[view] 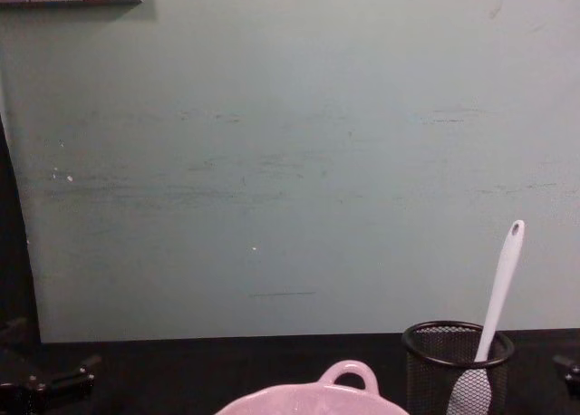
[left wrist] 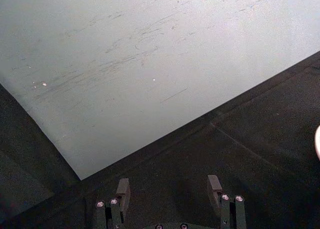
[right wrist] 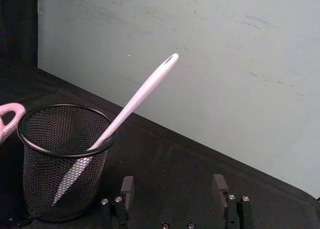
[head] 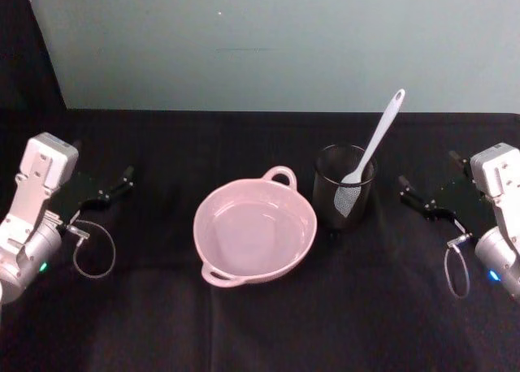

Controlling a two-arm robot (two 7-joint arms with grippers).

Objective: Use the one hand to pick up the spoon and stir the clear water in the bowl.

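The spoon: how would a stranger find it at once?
On the black table, right of the pink bowl, stands a black mesh cup. The spoon leans inside it, handle up. It alone is long, slim and white, with a hole at its end.

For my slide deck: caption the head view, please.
Spoon in mesh cup beside the bowl; left claw and right claw open at the table's sides.

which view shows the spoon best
The right wrist view: the spoon shows whole, from handle hole to blade, leaning in the mesh cup. The head view shows it smaller; the chest view crops its blade.
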